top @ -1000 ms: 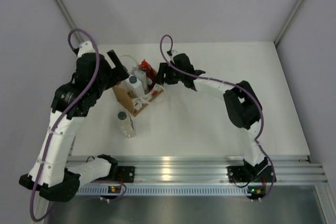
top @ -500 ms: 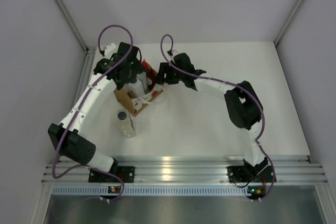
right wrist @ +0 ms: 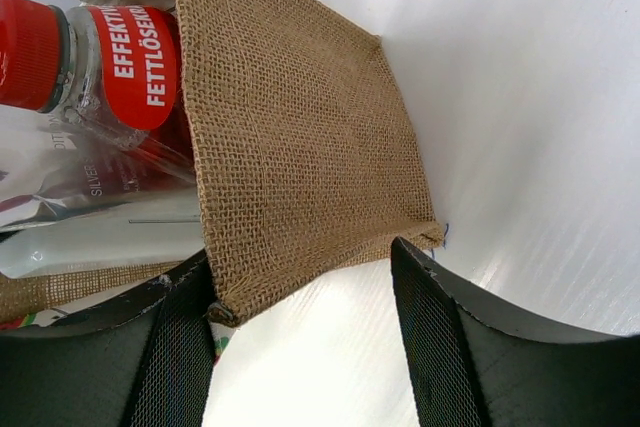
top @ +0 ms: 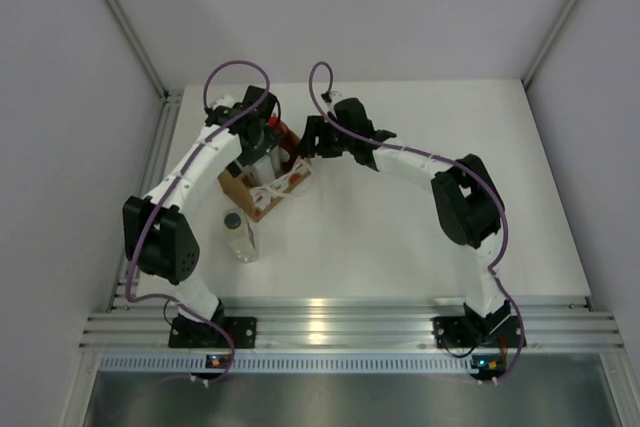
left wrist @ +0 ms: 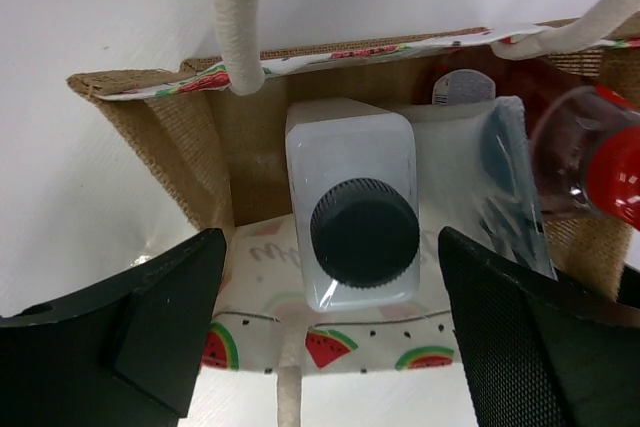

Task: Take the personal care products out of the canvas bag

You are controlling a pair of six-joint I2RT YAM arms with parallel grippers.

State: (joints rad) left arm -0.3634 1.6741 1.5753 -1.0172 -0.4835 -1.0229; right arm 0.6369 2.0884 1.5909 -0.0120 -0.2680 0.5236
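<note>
The canvas bag (top: pixel 270 187) stands at the table's left middle, tan burlap with a watermelon-print lining (left wrist: pixel 330 342) and white rope handles. In it stand a white bottle with a dark cap (left wrist: pixel 362 232), a silvery-grey pouch (left wrist: pixel 495 182) and a slim red bottle (left wrist: pixel 605 162). A clear bottle with a dark cap (top: pixel 240 235) stands on the table in front of the bag. My left gripper (left wrist: pixel 335 347) is open right above the bag, its jaws either side of the white bottle. My right gripper (right wrist: pixel 305 347) is open, its jaws spanning the bag's burlap end wall (right wrist: pixel 290 127).
The white table (top: pixel 420 217) runs right of the bag. A metal rail (top: pixel 350 322) runs along the near edge. Grey walls and corner posts close in the back and the sides.
My left arm has swung from the left side to over the bag, and its gripper now hangs above the white bottle. The right arm, the bag and the clear bottle have stayed put.
</note>
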